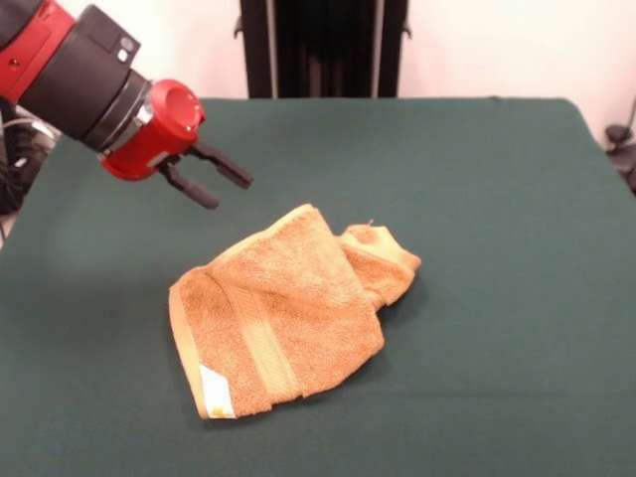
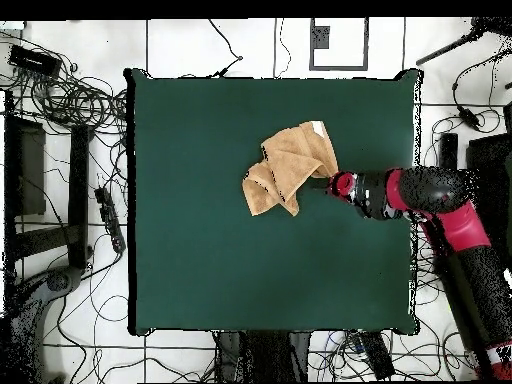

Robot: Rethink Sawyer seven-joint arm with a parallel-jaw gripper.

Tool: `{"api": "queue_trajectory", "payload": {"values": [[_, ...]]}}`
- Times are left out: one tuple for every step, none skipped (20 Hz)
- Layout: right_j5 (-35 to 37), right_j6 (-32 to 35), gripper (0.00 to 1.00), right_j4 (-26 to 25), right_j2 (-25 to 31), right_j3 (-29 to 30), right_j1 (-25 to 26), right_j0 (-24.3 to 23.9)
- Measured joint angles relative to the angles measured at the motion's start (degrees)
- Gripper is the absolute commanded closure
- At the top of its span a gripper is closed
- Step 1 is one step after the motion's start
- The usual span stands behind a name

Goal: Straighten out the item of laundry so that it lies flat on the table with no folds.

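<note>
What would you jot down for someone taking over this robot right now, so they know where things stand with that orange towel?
Gripper: open, empty, held in the air beside the towel and not touching it.
Towel: near the middle of the green table, crumpled. One part is folded over the rest, and one end is bunched into a lump. The white label shows at a corner near the front camera.
Done: nothing visible yet; the towel is not flat.
Left: grip an edge or corner, pull the folded layer open, spread out the bunched end, and leave the towel in a single flat layer.

Cables (image 2: pixel 75 95) & black stands (image 2: pixel 45 190) on floor.
</note>
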Motion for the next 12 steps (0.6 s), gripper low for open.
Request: {"api": "queue_trajectory", "payload": {"values": [[-0.39, 0.0, 0.0, -0.02, -0.01, 0.01, 0.24, 0.01], [-0.87, 0.0, 0.0, -0.1, 0.0, -0.01, 0.48, 0.04], [-1.28, 0.0, 0.0, -0.16, 0.0, -0.01, 0.67, 0.06], [-2.41, 0.0, 0.0, -0.21, 0.0, -0.01, 1.24, 0.11], [-2.69, 0.0, 0.0, -0.24, 0.0, -0.01, 1.36, 0.12], [-2.98, 0.0, 0.0, -0.27, -0.01, -0.02, 1.47, 0.12], [-3.95, 0.0, 0.0, -0.49, 0.0, -0.02, 1.79, 0.13], [-4.46, 0.0, 0.0, -0.57, 0.0, -0.02, 2.01, 0.12], [-4.91, 0.0, 0.0, -0.6, 0.0, -0.02, 2.27, 0.12], [-5.37, 0.0, 0.0, -0.62, 0.0, -0.03, 2.53, 0.12], [-5.82, 0.0, 0.0, -0.7, -0.01, -0.02, 2.81, 0.13], [-6.27, 0.0, 0.0, -0.77, -0.01, -0.02, 3.07, 0.14]]}}
